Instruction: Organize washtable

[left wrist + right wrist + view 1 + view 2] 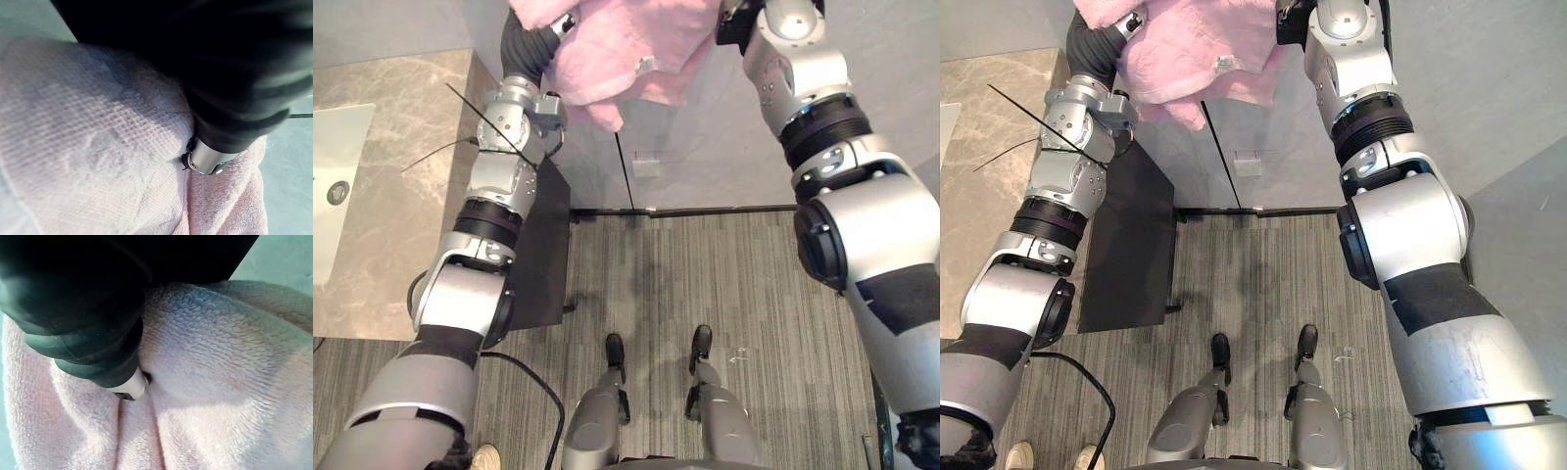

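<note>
A pink terry towel (626,49) hangs bunched high in front of the wall, between my two raised arms. My left hand (205,159) goes into its folds from the left side, the dark wrist cover lying against the cloth. My right hand (129,387) goes into the towel (220,382) from the right in the same way. The cloth hides how either hand grips. A small white label (1225,64) shows on the towel's front, and a loose corner (605,116) droops below the left wrist.
A beige marble washtable top (401,196) with a white basin (333,186) lies at my left. Its dark side panel (538,255) drops to the striped carpet (705,284). A grey wall with a black vertical seam (625,171) stands ahead. A person's shoe (485,456) shows at the lower left.
</note>
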